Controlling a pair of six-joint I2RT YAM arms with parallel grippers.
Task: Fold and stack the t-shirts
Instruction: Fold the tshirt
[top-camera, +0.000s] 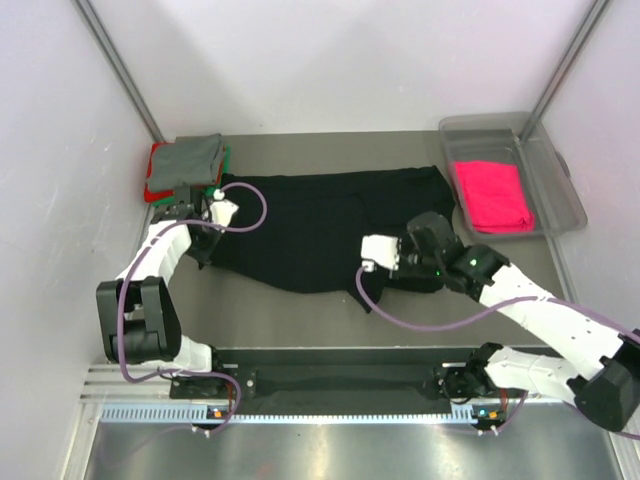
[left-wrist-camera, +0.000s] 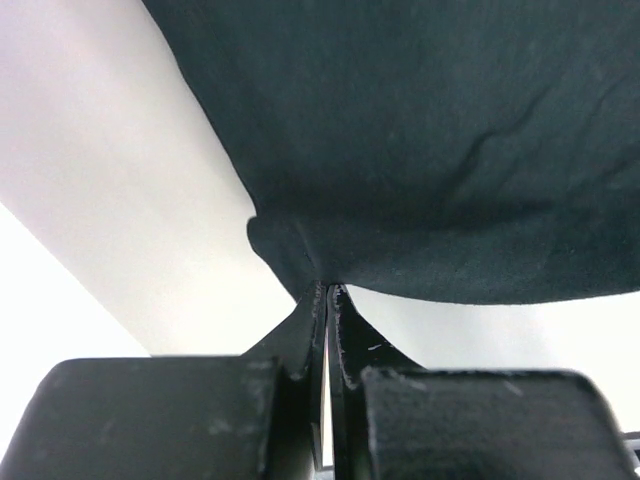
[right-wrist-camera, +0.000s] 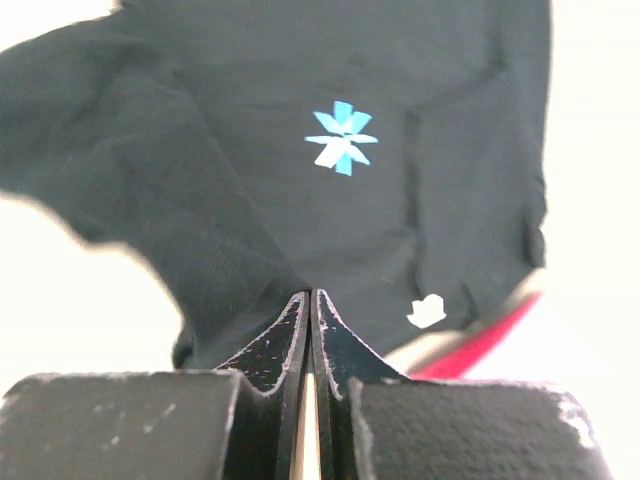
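Observation:
A black t-shirt (top-camera: 320, 225) lies spread across the middle of the table. My left gripper (top-camera: 208, 238) is at its left edge, and in the left wrist view its jaws (left-wrist-camera: 327, 288) are shut on the hem of the black cloth (left-wrist-camera: 430, 140). My right gripper (top-camera: 360, 258) is over the shirt's near right part. In the right wrist view its jaws (right-wrist-camera: 311, 295) are shut on a fold of the shirt, with the light-blue asterisk print (right-wrist-camera: 342, 137) and the white neck label (right-wrist-camera: 427, 312) beyond. A folded stack with a grey t-shirt (top-camera: 190, 160) on top sits at the back left.
Red (top-camera: 152, 185) and green edges show under the grey tee. A clear plastic bin (top-camera: 560, 190) at the back right holds a hot-pink t-shirt (top-camera: 493, 195). White walls close in both sides. Purple cables loop over the cloth near both wrists.

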